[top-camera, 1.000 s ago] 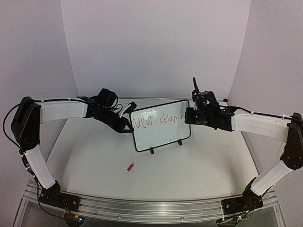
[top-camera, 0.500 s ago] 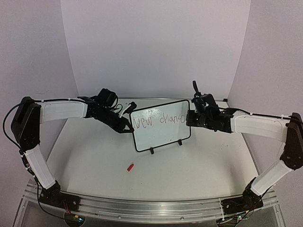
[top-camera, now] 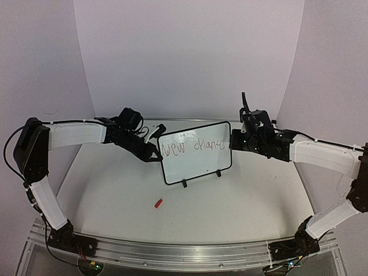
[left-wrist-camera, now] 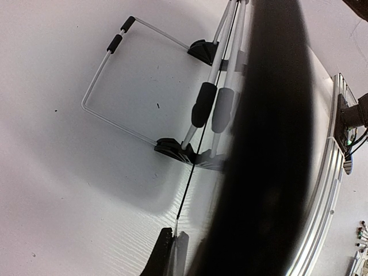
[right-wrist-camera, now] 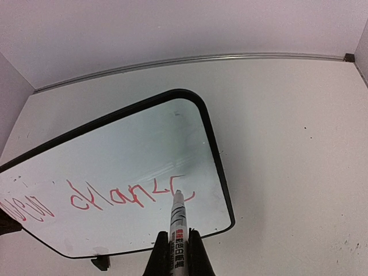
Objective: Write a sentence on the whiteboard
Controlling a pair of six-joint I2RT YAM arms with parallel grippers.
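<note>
1. At the centre-rear of the white counter [top-camera: 115,195], a small white rectangular whiteboard with a thin black rounded-corner frame [top-camera: 198,164] stands on two black feet, leaning back. Its right end sits farther back than its left. It is between the two arms.
2. The sentence [top-camera: 192,146] is thin handwriting in one line along the upper part of the board. It reads roughly "New chanc" and looks red in the right wrist view. The rest of the board is blank.
3. The right pincer [right-wrist-camera: 176,244] is clamped tight on a slim white marker with printed barrel [right-wrist-camera: 178,210]. The marker tip is held off the board, in front of the middle of the last letter, near the board's right edge.
4. The left pincer [top-camera: 154,155] is closed down on the whiteboard's left edge, about mid-height.
5. In the left wrist view the black frame is a big blur across the shot. Behind the board is a bent grey wire stand with black sleeves [left-wrist-camera: 103,86], its legs on the counter.
6. A small red cylindrical piece [top-camera: 158,203] lies loose on the counter in front of the board's left end, well apart from it.
</note>
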